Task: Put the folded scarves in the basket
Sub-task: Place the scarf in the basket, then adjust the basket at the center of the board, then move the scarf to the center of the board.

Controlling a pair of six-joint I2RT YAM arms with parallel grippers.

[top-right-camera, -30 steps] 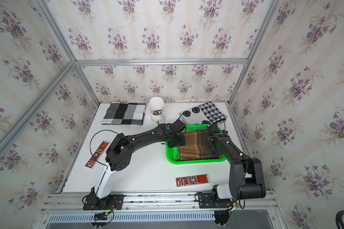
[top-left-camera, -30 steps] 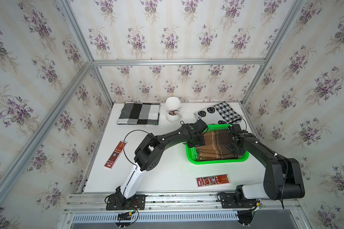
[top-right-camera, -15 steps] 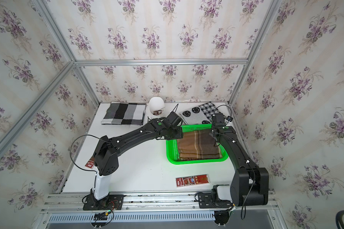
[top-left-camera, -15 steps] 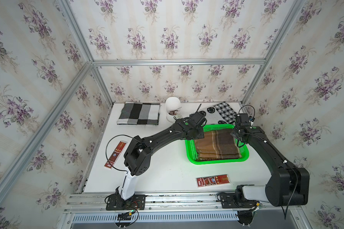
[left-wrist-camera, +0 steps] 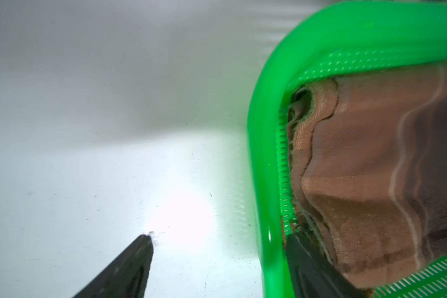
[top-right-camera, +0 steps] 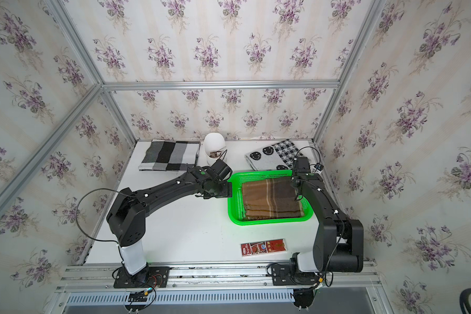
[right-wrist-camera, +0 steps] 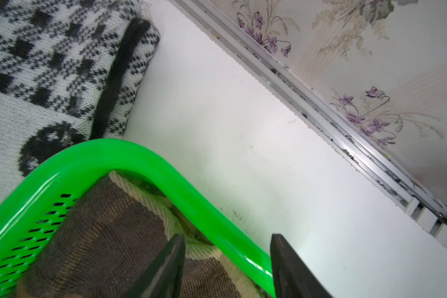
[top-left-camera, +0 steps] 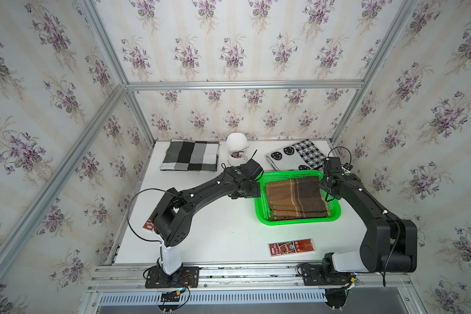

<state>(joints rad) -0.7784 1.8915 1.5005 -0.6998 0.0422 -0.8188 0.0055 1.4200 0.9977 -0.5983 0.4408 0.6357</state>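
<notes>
Shows a folded brown plaid scarf (top-left-camera: 295, 198) lying flat inside the green basket (top-left-camera: 297, 221) on the white bench (top-left-camera: 215, 225). Shows the left end effector (left-wrist-camera: 220, 236) spread wide astride one basket rim, and the right end effector (right-wrist-camera: 227, 236) parted astride the opposite rim, both empty.

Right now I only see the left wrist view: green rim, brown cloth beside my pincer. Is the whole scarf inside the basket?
Observer: Yes. In both top views the brown scarf lies flat inside the basket, with nothing over the rim.
Operator: And the right pincer?
Observer: In the right wrist view the right pincer is open across the basket's rim, gripping nothing.
Operator: Anything behind the basket?
Observer: A smiley-patterned scarf lies just past its far rim. I cannot tell if they touch.
</notes>
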